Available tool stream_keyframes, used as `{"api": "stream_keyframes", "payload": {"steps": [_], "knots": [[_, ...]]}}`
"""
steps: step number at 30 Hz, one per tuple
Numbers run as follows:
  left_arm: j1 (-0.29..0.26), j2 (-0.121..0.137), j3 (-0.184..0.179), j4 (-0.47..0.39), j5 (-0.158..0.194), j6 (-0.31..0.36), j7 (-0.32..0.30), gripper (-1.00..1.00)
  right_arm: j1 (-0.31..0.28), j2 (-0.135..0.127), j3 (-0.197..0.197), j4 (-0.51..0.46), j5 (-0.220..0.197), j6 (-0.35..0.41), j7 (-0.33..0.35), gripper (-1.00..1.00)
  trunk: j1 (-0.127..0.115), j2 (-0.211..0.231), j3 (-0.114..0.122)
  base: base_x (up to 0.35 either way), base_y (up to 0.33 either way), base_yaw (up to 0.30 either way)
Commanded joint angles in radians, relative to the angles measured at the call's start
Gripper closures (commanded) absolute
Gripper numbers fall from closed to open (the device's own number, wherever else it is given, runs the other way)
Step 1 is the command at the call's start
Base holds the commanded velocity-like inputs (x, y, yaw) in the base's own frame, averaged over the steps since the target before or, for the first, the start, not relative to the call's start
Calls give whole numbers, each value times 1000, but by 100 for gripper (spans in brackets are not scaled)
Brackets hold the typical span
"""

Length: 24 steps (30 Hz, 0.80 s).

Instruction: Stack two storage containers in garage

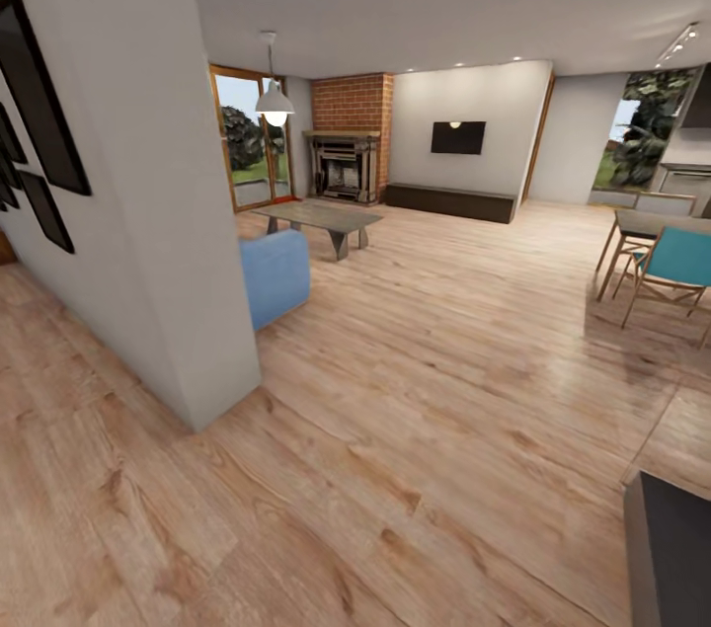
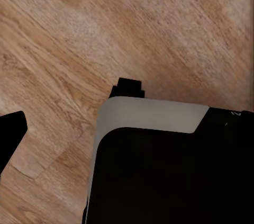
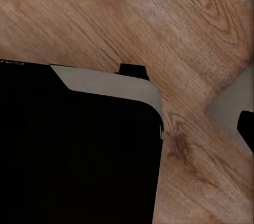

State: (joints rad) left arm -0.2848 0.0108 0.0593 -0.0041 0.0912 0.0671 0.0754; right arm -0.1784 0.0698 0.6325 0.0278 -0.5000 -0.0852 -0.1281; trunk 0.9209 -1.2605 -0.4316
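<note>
I am looking into the living room, with light wood plank flooring [image 1: 425, 390] and a brick fireplace [image 1: 346, 148] at the far end. A thin orange-red strip [image 1: 281, 201] lies low by the window past the coffee table [image 1: 321, 215]; it is too small to tell whether it is one of the storage containers. The garage is out of view. In the left wrist view a black finger [image 2: 10, 135] hangs over the planks beside my black and grey base [image 2: 159, 171]. The right wrist view shows a black finger [image 3: 246, 128] next to the base [image 3: 79, 150]. The base hides the other fingers.
A white wall corner [image 1: 188, 311] with dark picture frames juts out close at the left. Behind it sits a blue sofa [image 1: 275, 274]. A dark low cabinet [image 1: 449, 200] lines the far wall. A dining table with a teal chair [image 1: 679, 260] stands right, and a dark counter edge [image 1: 671, 548] is near.
</note>
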Motion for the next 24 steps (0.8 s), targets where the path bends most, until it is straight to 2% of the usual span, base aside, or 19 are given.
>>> {"api": "stream_keyframes", "payload": {"steps": [1, 13, 24], "knots": [[-1, 0, 5, 0, 8, 4, 1, -100, -1, 1, 8, 3, -9, -5, -1, -100, 1, -1, -1, 323, 0, 0], [-1, 0, 5, 0, 8, 4, 1, -100, -1, 1, 8, 3, -13, -4, -2, -100, 1, -1, -1, 323, 0, -4], [-1, 0, 5, 0, 8, 4, 1, -100, -1, 1, 7, 3, -15, -4, -2, -100, 1, -1, 5, 323, 0, -104]]}}
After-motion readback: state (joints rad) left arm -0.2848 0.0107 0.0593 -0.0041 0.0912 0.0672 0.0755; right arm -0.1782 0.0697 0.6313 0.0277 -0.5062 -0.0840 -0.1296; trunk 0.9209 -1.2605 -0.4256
